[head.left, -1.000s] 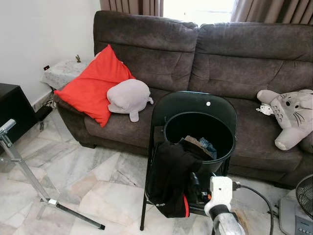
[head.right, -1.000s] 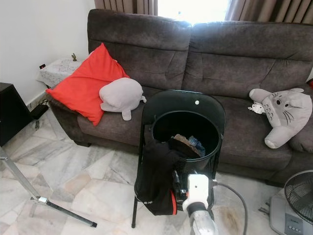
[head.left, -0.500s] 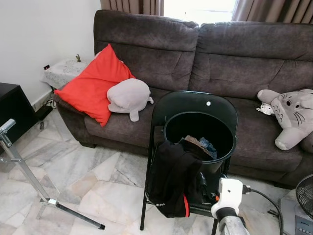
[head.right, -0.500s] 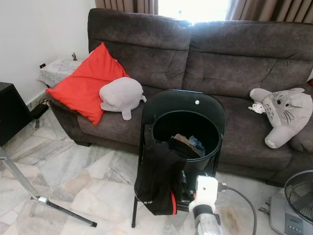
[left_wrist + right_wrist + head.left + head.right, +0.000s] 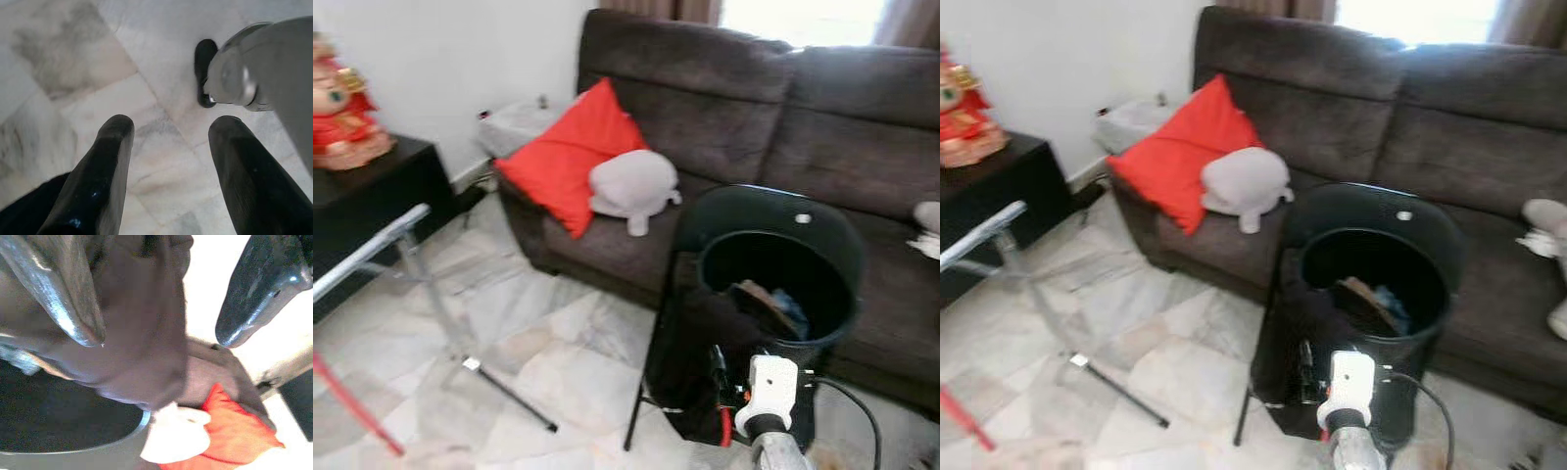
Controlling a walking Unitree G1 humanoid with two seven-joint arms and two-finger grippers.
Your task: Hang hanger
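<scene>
The right claw [image 5: 156, 333] is up near the round black plastic basket [image 5: 773, 284] on the black folding chair [image 5: 651, 392]. Its two long black fingers [image 5: 63, 293] are spread apart w/ nothing pinched between them. Just past the tips is the dark cloth [image 5: 146, 333] that hangs over the basket's rim. Farther off beyond it are the red square cushion [image 5: 573, 152] & the grey plush toy [image 5: 631, 184] on the dark brown sofa [image 5: 744, 108].

The left claw [image 5: 166, 161] hangs low, pointing at the marble floor [image 5: 161, 147]. Its fingers are spread too, holding nothing.

I can't spot a hanger anywhere; it may be under the dark cloth, but I can't tell. A silver metal rack [image 5: 421, 284] stands well off to the left of the right claw.

What could go wrong: the head views are blurry, so the robot is prob. moving. If the right claw shuts now it may grab cloth only, not the hanger. A pull could then drag the basket or tip the chair. The claw's cable [image 5: 847, 401] could snag too.
</scene>
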